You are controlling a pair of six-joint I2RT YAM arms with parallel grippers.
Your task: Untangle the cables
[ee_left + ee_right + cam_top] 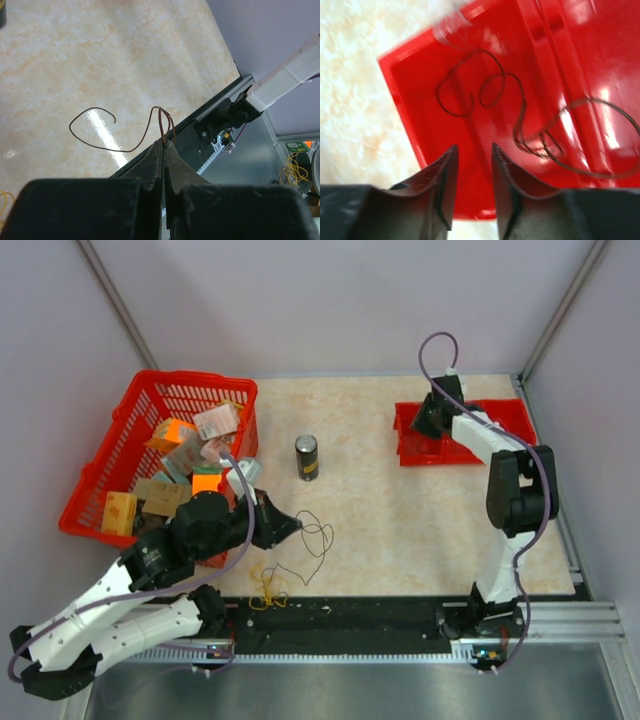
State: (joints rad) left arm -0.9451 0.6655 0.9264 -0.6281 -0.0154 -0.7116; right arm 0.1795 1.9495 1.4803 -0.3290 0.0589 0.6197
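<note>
My left gripper (292,527) is shut on a thin black wire (318,536) that loops over the table to its right. In the left wrist view the wire (100,145) rises from my closed fingertips (164,144) and curls left. A thin yellow-orange wire (268,587) lies coiled near the table's front edge, apart from the black one. My right gripper (432,412) is open and empty over a red tray (505,420) at the back right. In the right wrist view another dark wire (520,112) lies loose in the tray (420,145), beyond my gripper (474,150).
A red basket (150,400) with several boxes and packets stands at the left. A dark can (306,457) stands upright mid-table. A black rail (350,615) runs along the table's front edge.
</note>
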